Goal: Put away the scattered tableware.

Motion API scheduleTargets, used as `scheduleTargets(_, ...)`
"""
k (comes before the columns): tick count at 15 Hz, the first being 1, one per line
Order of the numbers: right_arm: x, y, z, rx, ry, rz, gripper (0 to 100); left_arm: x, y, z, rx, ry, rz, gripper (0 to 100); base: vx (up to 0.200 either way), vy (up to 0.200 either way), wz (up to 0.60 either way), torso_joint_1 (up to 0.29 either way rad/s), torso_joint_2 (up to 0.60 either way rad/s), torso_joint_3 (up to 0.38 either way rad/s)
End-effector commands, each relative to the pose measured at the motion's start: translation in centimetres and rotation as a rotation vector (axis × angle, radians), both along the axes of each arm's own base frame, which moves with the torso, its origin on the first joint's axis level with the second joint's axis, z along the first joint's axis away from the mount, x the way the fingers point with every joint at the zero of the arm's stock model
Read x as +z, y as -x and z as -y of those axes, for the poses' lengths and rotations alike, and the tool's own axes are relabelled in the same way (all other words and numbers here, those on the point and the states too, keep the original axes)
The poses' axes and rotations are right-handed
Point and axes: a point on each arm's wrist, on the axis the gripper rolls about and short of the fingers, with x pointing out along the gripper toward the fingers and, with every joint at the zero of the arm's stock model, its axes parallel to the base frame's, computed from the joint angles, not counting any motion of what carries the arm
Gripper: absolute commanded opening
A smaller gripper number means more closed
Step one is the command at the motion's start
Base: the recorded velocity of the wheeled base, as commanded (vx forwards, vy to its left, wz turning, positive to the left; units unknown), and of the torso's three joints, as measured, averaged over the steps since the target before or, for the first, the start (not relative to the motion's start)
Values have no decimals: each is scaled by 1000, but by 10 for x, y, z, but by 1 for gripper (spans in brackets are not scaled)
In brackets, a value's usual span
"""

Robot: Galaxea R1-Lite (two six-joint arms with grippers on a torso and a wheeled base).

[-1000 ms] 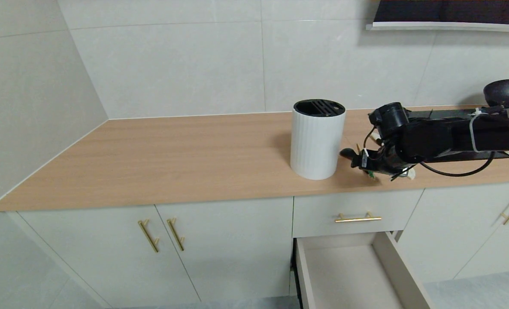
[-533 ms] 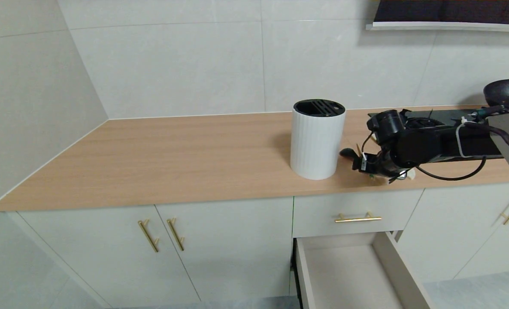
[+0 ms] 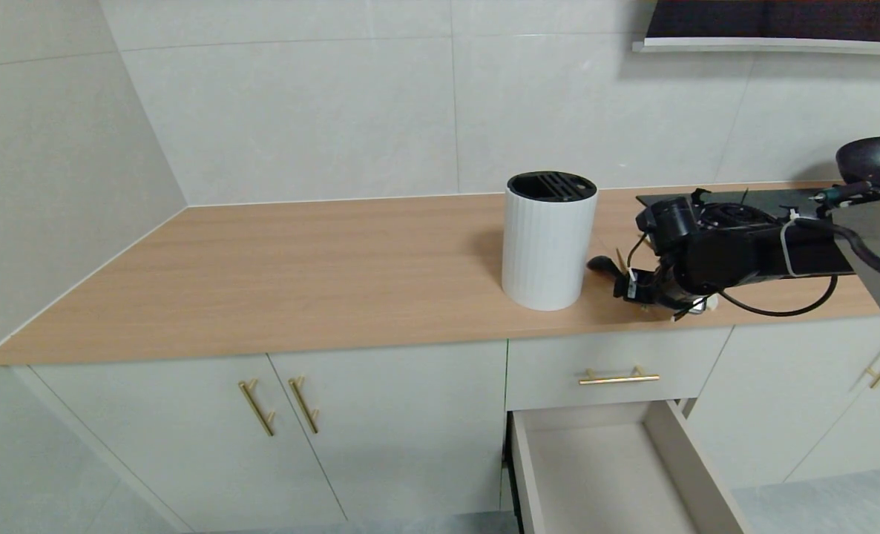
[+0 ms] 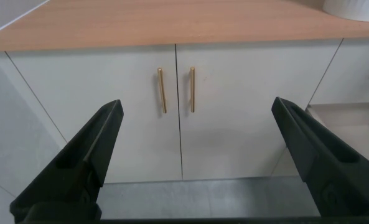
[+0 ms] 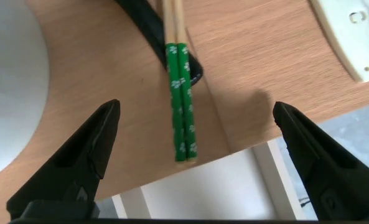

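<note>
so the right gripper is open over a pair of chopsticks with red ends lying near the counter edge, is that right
Not quite: the ends are green, not red, as the right wrist view shows. The rest holds. The right gripper is open over the pair of chopsticks, which lie near the edge of the counter.

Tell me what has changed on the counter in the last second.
The right gripper, open, came down a little closer over the chopsticks on the counter; nothing is gripped yet. The white holder and the open drawer stayed in place.
</note>
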Motion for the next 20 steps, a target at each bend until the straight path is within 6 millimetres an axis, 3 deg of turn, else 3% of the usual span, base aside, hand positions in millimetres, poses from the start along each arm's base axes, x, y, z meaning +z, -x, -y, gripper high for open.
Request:
scheduleTargets(1, -1, -2, -1, -1, 0, 3, 100, 0, 0, 0, 2, 0, 0, 100, 0, 0, 0, 0, 0, 0)
scheduleTargets(2, -2, -2, 0, -2, 0, 2, 0, 0, 0, 0, 1, 0, 0, 100, 0, 0, 0, 0, 0, 0)
scheduleTargets(8, 0, -2, 0, -4, -1, 7, 0, 0, 0, 0, 1, 0, 0, 100, 0, 0, 0, 0, 0, 0)
scheduleTargets(14, 37, 12, 9, -43, -5, 84, 0, 0, 0, 0, 1, 0, 0, 100, 0, 0, 0, 0, 0, 0)
scheduleTargets(16, 55, 28, 17, -50, -18, 109, 0, 0, 0, 0, 1, 0, 0, 100, 0, 0, 0, 0, 0, 0)
scheduleTargets(18, 75, 65, 25, -40, -26, 112, 0, 0, 0, 0, 1, 0, 0, 100, 0, 0, 0, 0, 0, 0)
scheduleTargets(20, 97, 120, 35, 40, -92, 115, 0, 0, 0, 0, 1, 0, 0, 100, 0, 0, 0, 0, 0, 0)
